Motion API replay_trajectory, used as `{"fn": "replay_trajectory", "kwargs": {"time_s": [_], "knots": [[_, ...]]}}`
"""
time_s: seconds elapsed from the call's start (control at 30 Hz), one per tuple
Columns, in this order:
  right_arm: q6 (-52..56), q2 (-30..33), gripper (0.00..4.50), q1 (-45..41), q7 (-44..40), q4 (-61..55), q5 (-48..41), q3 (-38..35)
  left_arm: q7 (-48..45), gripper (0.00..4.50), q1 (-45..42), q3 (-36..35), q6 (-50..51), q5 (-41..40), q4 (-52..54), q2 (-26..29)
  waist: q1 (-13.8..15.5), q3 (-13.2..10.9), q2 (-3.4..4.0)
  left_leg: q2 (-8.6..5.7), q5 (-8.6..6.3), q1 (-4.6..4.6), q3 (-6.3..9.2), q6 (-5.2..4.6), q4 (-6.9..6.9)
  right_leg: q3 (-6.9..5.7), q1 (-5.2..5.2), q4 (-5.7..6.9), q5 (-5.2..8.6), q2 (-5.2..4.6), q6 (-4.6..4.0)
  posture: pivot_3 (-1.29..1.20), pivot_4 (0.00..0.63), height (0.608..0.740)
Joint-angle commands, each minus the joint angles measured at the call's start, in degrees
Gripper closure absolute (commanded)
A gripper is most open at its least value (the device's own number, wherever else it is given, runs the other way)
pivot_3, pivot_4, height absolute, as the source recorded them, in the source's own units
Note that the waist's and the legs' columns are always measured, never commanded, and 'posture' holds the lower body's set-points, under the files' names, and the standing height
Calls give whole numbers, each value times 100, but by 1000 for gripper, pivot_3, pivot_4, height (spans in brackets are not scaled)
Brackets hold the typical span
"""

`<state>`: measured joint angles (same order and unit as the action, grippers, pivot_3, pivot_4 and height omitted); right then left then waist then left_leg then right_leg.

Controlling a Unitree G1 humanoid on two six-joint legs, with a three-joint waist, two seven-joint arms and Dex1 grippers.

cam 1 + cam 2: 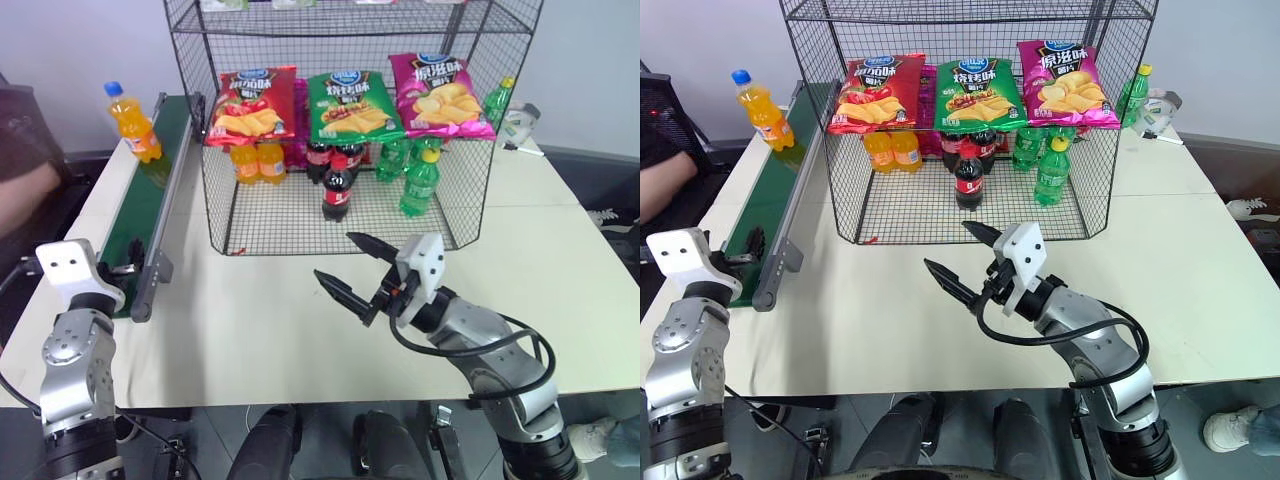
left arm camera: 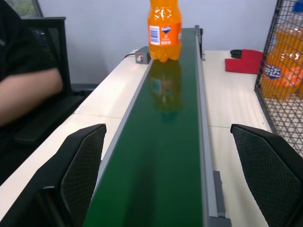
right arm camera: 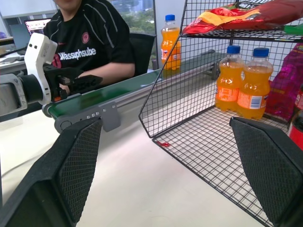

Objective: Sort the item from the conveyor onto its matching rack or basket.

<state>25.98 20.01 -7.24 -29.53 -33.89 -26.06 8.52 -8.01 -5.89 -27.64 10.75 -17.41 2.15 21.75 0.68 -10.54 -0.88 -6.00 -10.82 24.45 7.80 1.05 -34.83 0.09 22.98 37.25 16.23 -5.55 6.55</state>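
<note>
The orange soda bottle [image 1: 133,123] stands upright at the far end of the green conveyor [image 1: 150,195], beside the black wire rack [image 1: 345,150]. The left gripper [image 2: 175,175] sits at the belt's near end, fingers spread wide and empty. The right gripper [image 1: 352,265] hangs over the white table [image 1: 540,260] before the rack, also wide open, holding nothing.

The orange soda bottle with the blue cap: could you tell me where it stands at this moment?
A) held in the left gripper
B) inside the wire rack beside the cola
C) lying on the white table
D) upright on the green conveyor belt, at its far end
D: the orange soda bottle stands upright on the conveyor at its far end, well ahead of the open left gripper, which holds nothing.
</note>
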Motion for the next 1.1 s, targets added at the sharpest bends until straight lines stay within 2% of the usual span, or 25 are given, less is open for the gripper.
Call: {"fn": "replay_trajectory", "kwargs": {"time_s": [0.03, 0.47, 0.6, 1.1], "knots": [[-54, -71, 0, -68, 20, -226, -70, 2, 129, 91, -133, -36, -136, 99, 4, 47, 3, 0, 0, 0, 0, 0, 0, 0, 0, -1, 0, 0, 0, 0, 0, 0, 150, 740], [134, -84, 0, -136, 178, -418, -121, 4, 648, 91, -201, -68, 135, 237, -101, -25, 1, 1, -1, 0, 0, 0, 0, 0, -2, -3, -1, 1, -1, 0, 2, 0, 150, 740], [152, -94, 0, -144, 168, -415, -128, 31, 296, 91, -81, -34, 94, 121, -112, 49, -1, 1, -1, 0, 0, 0, 0, 0, -2, -6, -1, 1, -1, 1, 2, 0, 150, 740], [32, -117, 0, -76, 79, -290, -46, 51, 268, 91, -35, -345, -557, 192, -250, 188, 0, 1, -1, 0, 0, 0, 0, 0, -2, -6, -1, 1, -1, 0, 2, 0, 150, 740]]}}
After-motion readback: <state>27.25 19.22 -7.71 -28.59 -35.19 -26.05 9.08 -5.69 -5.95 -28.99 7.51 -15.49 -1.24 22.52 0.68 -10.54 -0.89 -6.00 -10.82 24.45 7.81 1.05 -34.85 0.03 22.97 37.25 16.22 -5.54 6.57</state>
